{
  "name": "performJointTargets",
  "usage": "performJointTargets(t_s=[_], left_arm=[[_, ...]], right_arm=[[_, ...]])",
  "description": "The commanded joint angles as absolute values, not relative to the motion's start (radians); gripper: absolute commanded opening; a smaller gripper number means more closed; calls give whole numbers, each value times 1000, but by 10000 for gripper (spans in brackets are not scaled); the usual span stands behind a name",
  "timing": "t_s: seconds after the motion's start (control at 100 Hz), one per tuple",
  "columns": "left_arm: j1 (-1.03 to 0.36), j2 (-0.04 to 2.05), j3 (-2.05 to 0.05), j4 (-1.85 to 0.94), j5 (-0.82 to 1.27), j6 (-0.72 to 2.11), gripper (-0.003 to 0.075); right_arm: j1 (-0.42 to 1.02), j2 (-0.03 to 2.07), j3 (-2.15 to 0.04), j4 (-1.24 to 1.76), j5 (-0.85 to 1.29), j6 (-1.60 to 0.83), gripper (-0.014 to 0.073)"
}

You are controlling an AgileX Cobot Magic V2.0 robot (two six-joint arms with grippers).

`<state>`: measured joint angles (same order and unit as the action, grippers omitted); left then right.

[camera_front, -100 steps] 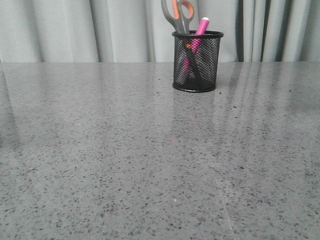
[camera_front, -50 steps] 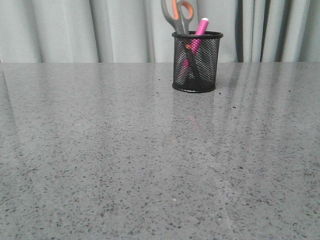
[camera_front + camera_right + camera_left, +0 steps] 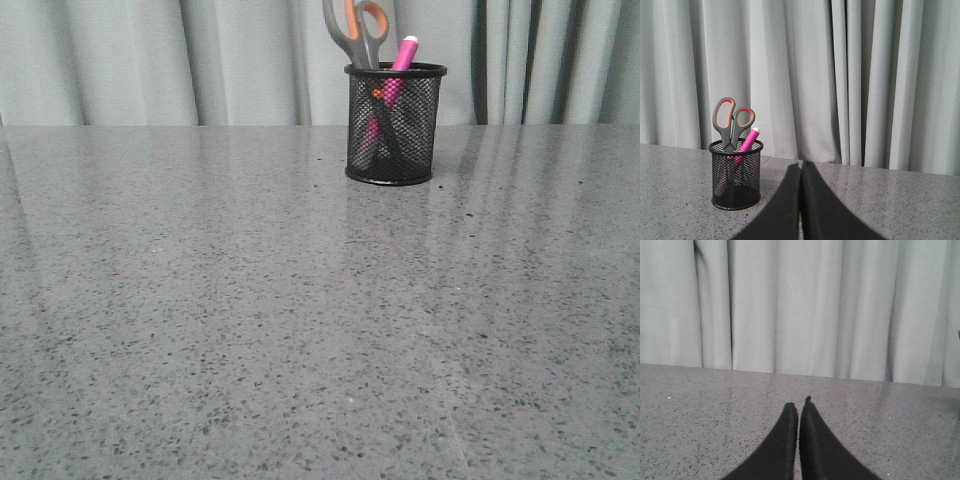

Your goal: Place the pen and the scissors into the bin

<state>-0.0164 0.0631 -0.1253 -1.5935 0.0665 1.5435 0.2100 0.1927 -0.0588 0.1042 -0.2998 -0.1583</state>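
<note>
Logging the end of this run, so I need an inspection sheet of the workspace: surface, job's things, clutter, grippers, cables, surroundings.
Surface: grey speckled stone-look tabletop, glossy, with faint reflections.
Job's things: small black wire-mesh cylindrical bin stands upright at the far side; the thick bright pink pen leans inside it, capped end up; the large scissors with grey, orange-lined handles stand inside it, handles up, blades down.
Clutter: nothing seen.
Grippers: left gripper shut, holding nothing; right gripper shut, holding nothing; both apart from the bin.
Cables: nothing seen.
Surroundings: pale grey pleated curtain behind the table.
</note>
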Motion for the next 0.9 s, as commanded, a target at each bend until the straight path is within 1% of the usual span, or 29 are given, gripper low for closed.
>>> performJointTargets(t_s=[0.0, 0.79, 0.86, 0.89], left_arm=[[-14, 71, -153, -1609, 75, 1542, -19], [-14, 71, -153, -1602, 55, 1542, -19], [-14, 71, -153, -1541, 26, 1467, -19], [-14, 71, -153, -1465, 9, 1364, -19]], right_arm=[[204, 199, -86, 105, -375, -163, -75], [204, 199, -86, 105, -375, -163, -75], [204, 199, -86, 105, -375, -163, -75], [204, 199, -86, 105, -375, -163, -75]])
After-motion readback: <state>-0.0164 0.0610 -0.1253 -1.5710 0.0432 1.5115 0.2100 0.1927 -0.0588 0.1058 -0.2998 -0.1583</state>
